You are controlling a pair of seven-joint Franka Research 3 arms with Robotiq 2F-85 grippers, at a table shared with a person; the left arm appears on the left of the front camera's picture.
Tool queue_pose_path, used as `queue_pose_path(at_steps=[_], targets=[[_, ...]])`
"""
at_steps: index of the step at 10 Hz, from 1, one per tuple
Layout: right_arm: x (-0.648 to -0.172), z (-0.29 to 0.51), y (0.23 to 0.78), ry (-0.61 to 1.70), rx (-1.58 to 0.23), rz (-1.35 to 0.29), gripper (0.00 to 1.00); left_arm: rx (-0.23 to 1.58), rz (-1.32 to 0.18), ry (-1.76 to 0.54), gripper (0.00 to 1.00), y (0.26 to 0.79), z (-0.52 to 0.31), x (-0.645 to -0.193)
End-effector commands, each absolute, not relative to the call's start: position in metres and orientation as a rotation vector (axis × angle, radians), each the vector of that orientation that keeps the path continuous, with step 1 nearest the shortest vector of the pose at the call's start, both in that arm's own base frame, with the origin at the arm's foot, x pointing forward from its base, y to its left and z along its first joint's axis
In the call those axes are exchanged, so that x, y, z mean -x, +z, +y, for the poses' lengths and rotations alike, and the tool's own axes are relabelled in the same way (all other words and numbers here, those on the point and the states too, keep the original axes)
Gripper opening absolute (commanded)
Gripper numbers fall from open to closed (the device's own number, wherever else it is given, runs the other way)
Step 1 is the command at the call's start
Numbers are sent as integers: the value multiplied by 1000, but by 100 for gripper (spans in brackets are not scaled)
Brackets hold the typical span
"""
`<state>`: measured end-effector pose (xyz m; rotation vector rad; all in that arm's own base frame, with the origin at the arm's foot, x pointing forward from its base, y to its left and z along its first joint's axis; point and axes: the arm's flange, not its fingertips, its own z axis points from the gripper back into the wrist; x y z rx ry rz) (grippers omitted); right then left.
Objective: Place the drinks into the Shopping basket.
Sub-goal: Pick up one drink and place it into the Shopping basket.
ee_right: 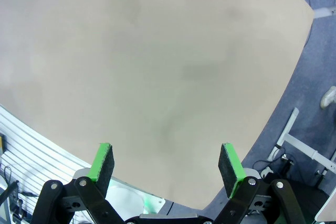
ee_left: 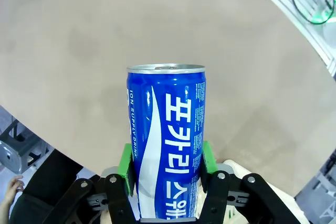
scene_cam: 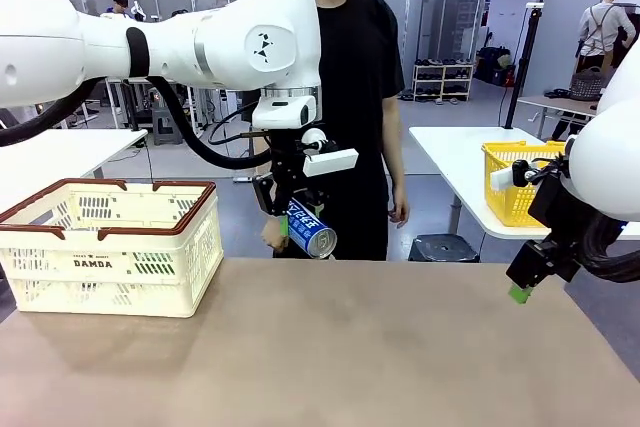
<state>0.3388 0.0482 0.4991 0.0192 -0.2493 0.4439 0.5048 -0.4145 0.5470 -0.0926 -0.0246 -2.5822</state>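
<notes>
Our left gripper (ee_left: 165, 163) is clamped on the blue drink can (ee_left: 167, 140), its green pads (ee_left: 125, 163) pressed flat against both sides of the lower body, so the silver top points away from the wrist. From the front view, we see this can (scene_cam: 311, 232) hanging tilted in the left gripper (scene_cam: 292, 217), in the air above the far edge of the brown table (scene_cam: 330, 347), just in front of the person (scene_cam: 355, 77) standing there. The cream Shopping basket (scene_cam: 110, 247), with its reddish-brown rim and dark DAMDA lettering, sits on the table toward our left, well apart from the can, and its open top faces up. To do this step well, we judge that the can should travel sideways above rim height, then come down inside the lattice walls before the pads let go, so it neither clips the rim nor drops from high. The tabletop between can and basket looks bare, giving free room for that path. Our right gripper (ee_right: 167, 166) hovers with its jaws spread wide and nothing between them, just inside the table's right edge, near a bright yellow basket (scene_cam: 515, 177) on another table.
</notes>
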Motion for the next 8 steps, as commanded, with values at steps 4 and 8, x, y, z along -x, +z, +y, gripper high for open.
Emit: queue_pose_path(at_steps=[4,8], targets=[[-337,47,497,446,-28,-248,100,99,-18,-2582,57,543,-416,-505],[-337,47,497,446,-28,-248,100,-289,-75,-2156,57,575,-369,-543]])
